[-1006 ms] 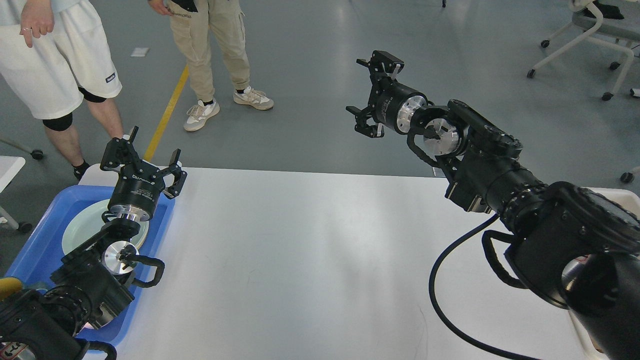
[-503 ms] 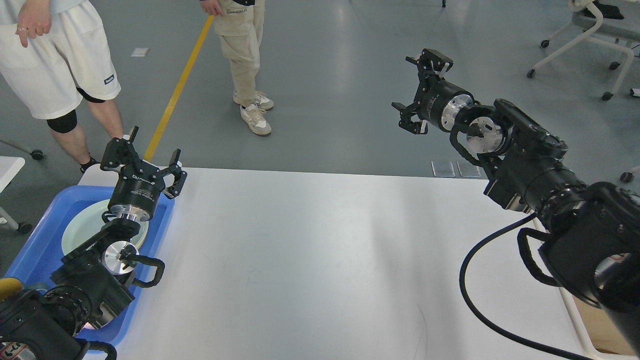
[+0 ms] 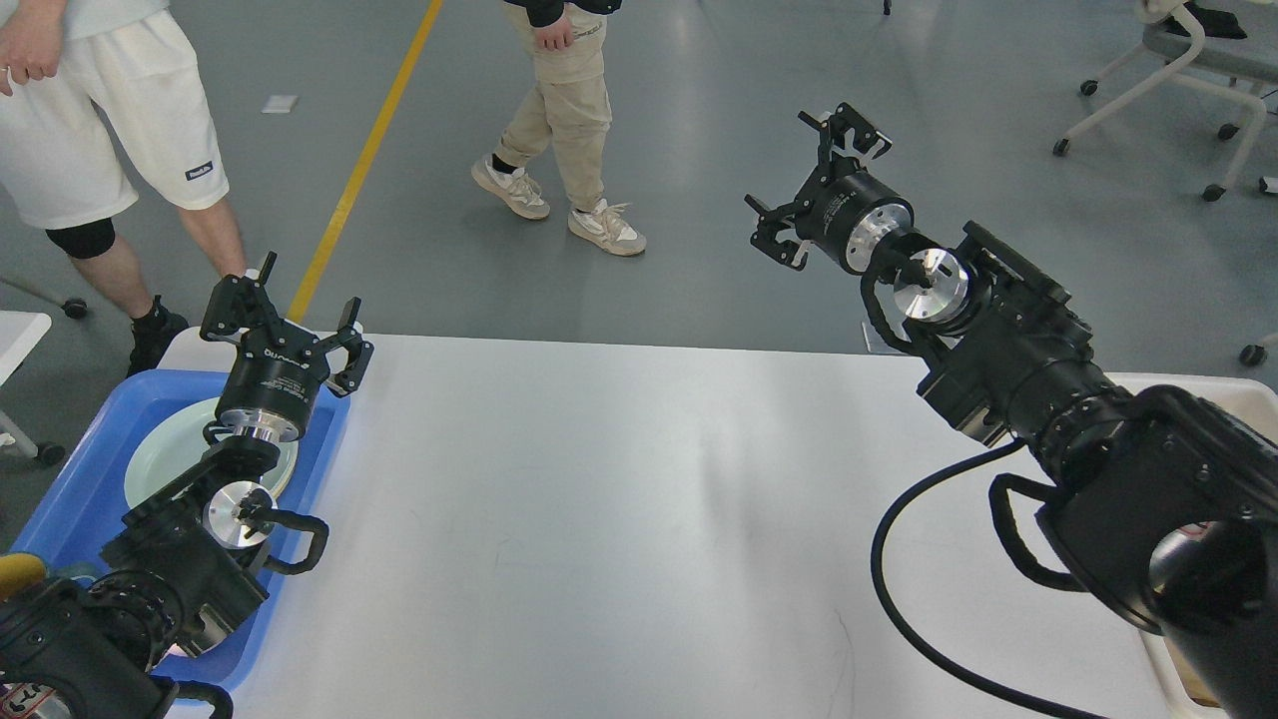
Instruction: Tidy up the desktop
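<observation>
The desktop (image 3: 619, 519) fills the lower middle of the head view, a broad white surface whose far edge runs across the picture below the grey floor (image 3: 699, 120). At its left edge sits a blue tray (image 3: 75, 479) holding a pale green plate (image 3: 165, 449), and both lie exactly as they did half a second ago. The left gripper (image 3: 285, 320) has not moved either: it hangs over the far right corner of the tray with its two fingers spread apart and nothing between them. The right gripper (image 3: 811, 185) has changed: half a second ago it was further toward the right, and it has now swung back to the left and turned a little, raised beyond the far edge of the desktop over the floor, its fingers splayed wide and empty. The right arm behind it has shifted with it, so that its thick dark body now covers more of the desktop's right edge. Beyond the desktop, the person in beige trousers (image 3: 564, 90) has stepped to the right and now stands in mid-stride, while the person in white shorts (image 3: 110, 120) has drifted slightly left. An office chair (image 3: 1188, 60) stands at the far right of the floor.
</observation>
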